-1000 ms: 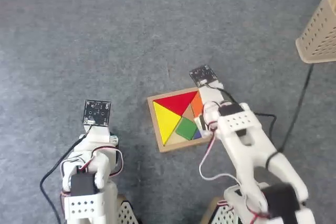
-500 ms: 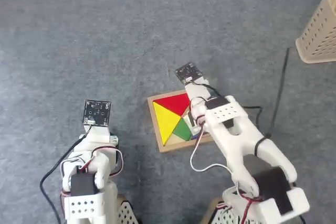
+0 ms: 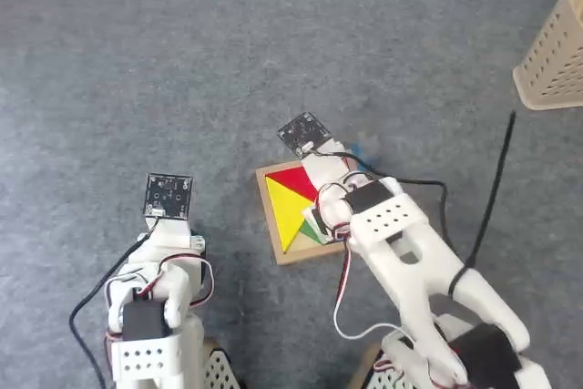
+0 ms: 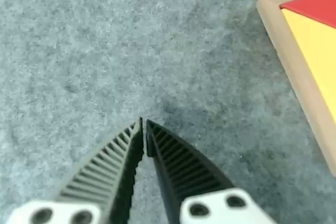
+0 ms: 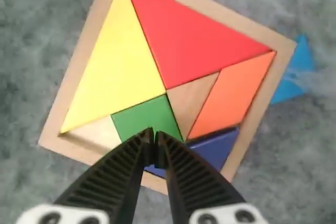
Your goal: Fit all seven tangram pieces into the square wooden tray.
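Right wrist view: the right gripper (image 5: pixel 154 136) has its black ribbed fingers pressed together on nothing, tips hovering over the green square piece (image 5: pixel 142 116) in the square wooden tray (image 5: pixel 210 10). Around that square sit the big yellow triangle (image 5: pixel 118 77), big red triangle (image 5: pixel 189 45), orange parallelogram (image 5: pixel 233 93) and dark blue triangle (image 5: pixel 215 148), plus two wood-coloured triangular patches. A light blue triangle (image 5: pixel 294 77) lies outside on the grey carpet (image 5: pixel 42 14), just beside the tray's rim. The left gripper (image 4: pixel 143 127) is pinched together too, empty, over carpet near a tray corner. Each wrist carries a small black circuit board (image 3: pixel 168 196); its print is too small to read. Farthest off stands a beige perforated plastic basket (image 3: pixel 556 52).
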{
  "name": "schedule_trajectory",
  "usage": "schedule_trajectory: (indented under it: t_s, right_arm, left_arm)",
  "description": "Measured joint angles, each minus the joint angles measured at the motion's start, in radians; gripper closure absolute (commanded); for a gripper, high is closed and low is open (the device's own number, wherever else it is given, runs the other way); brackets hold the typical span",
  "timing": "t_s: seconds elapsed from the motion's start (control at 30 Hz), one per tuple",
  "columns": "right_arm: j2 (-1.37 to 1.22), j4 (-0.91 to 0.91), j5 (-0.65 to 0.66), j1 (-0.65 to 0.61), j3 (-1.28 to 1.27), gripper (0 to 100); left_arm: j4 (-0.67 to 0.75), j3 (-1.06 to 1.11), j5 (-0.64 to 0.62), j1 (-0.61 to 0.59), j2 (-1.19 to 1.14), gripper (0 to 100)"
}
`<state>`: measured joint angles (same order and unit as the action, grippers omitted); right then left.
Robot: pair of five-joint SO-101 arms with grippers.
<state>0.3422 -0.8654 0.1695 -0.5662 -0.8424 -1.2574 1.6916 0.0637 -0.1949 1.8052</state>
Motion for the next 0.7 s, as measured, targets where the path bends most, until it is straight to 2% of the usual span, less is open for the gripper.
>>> schedule_trajectory:
  t_s: [0.3,0.7]
  right_arm:
    - [-0.152,0.018,0.023,0.000,0.003,99.2]
    - [-0.229,0.029,0.025,0.032,0.086,99.1]
  left_arm:
    - [0.000,0.000,0.000,0.000,0.000,99]
    - [0.000,0.000,0.000,0.000,0.000,99]
